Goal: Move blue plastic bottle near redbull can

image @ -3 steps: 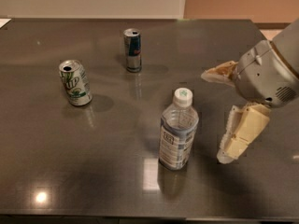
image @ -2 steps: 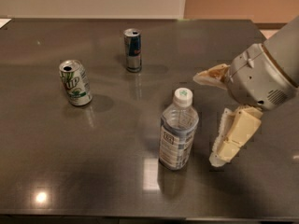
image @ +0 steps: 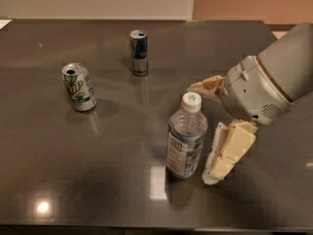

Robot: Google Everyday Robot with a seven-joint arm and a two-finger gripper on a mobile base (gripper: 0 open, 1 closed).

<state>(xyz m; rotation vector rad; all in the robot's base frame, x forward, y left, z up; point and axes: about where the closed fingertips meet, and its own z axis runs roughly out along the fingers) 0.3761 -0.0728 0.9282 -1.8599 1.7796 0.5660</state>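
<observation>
Hovering beside blue plastic bottle (image: 186, 138): hand (image: 200, 133), fingers (image: 230, 151) spread; redbull can (image: 139, 53) apart.

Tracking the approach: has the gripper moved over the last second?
Yes. The gripper, fingers open, has shifted left toward the blue plastic bottle, which has not moved, and is now just right of it.

Single high view, angled down and close over the dark table (image: 58, 170), claw (image: 201, 133) at right foreground

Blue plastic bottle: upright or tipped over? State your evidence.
Upright: blue plastic bottle stands on its base, white cap uppermost; the gripper, open, sits just beside it.
</observation>
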